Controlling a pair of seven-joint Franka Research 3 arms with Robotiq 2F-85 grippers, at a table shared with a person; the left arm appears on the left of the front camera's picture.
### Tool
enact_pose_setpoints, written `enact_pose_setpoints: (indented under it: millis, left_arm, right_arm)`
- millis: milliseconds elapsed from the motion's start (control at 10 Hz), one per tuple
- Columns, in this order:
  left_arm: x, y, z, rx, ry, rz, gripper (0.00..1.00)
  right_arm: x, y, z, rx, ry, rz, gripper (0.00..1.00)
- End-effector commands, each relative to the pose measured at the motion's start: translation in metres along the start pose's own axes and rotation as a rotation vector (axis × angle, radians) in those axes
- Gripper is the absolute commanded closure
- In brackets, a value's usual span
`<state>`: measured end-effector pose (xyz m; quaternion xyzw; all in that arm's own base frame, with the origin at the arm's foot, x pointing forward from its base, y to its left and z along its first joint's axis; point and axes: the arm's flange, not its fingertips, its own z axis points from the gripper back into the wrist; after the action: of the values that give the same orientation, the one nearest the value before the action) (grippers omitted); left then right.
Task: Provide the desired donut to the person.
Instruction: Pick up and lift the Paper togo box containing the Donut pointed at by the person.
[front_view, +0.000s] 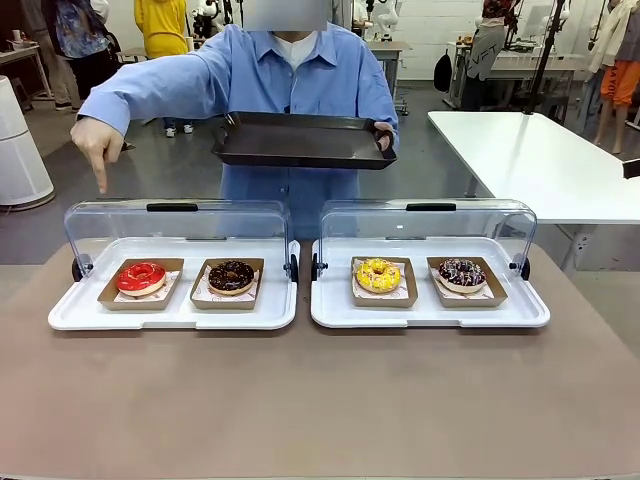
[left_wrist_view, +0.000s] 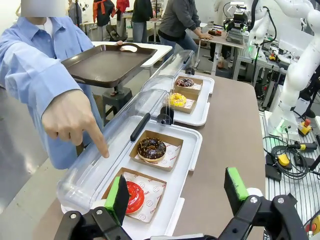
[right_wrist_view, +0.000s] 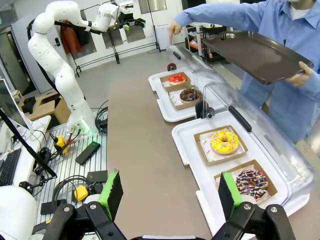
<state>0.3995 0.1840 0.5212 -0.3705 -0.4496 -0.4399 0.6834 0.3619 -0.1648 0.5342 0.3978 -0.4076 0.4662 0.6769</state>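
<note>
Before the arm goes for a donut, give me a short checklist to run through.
1. Person's pointing hand aims at the end with the red-glazed ring donut: ok.
2. Clear plastic lid over its white tray raised: ok.
3. Left gripper open, empty: ok.
4. Right gripper open, empty: ok.
5. Person's dark rectangular serving tray held ready: ok.
6. Pointing hand clear of the approach: cannot tell.

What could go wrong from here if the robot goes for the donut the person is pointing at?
1. The red donut sits right beside the chocolate donut in one case, so the wrong one might get picked.
2. The pointing hand hangs above the open lid; the left end effector could bump it.
3. The dark tray is held one-handed and may tip at hand-off.
</note>
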Motion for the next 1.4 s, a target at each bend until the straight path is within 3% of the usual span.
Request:
enact_pose_setpoints:
  millis: [0,100,200,700,1000,1300]
  left_arm:
    - [-0.001,0.0,0.003,-0.003,-0.007,-0.01,0.0]
    - [0.0,0.0,0.0,0.0,0.0,0.0,0.0]
    - [0.005,-0.008,-0.008,0.056,0.09,-0.033,0.0]
    - [0.031,-0.039,-0.102,0.235,0.691,-0.303,0.0]
    - [0.015,-0.044,-0.161,0.144,1.021,-0.403,0.0]
    - [0.001,-0.036,-0.21,0.036,1.149,-0.394,0.0]
  right_arm:
    - [0.0,0.0,0.0,0.003,-0.004,0.001,0.0]
    - [0.0,0.0,0.0,0.003,-0.004,0.001,0.0]
    - [0.0,0.0,0.0,0.003,-0.004,0.001,0.0]
    - [0.0,0.0,0.0,0.003,-0.004,0.001,0.0]
    - [0.0,0.0,0.0,0.003,-0.004,0.001,0.0]
    - [0.0,0.0,0.0,0.003,-0.004,0.001,0.0]
